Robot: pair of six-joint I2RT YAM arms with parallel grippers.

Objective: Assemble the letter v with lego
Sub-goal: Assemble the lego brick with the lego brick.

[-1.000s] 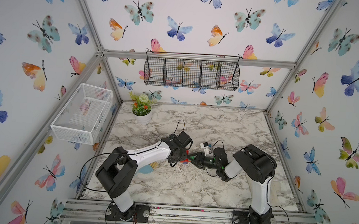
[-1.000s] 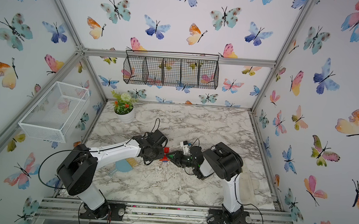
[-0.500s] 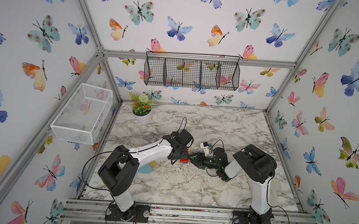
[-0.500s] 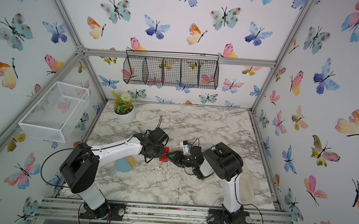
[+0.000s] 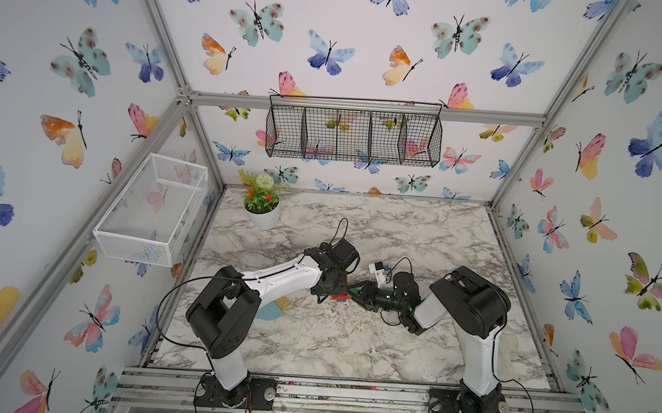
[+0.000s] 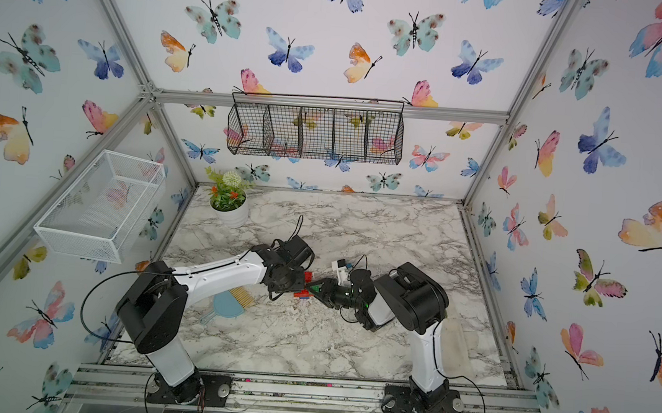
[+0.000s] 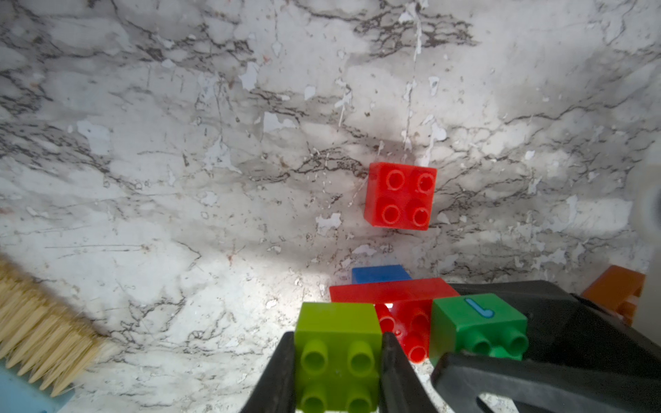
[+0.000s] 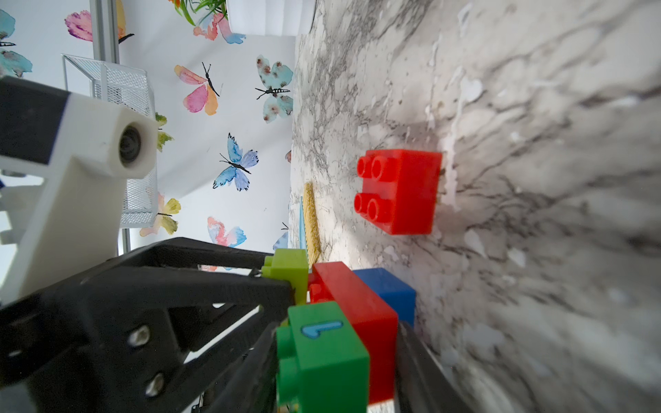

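Left gripper (image 5: pixel 331 296) and right gripper (image 5: pixel 355 293) are seen tip to tip mid-table at a small brick cluster (image 5: pixel 340 296). Red is visible, probably some green. Jaw state is not resolved. A hand brush (image 5: pixel 274 310) is partly covered by the left arm (image 5: pixel 284 274). A potted plant (image 5: pixel 262 212) is set at the far-left corner of the marble table (image 5: pixel 351 344).

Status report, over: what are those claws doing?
Left gripper shut on lime square plastic brick. Right gripper shut on green square brick atop long red brick. Loose red square brick apart.
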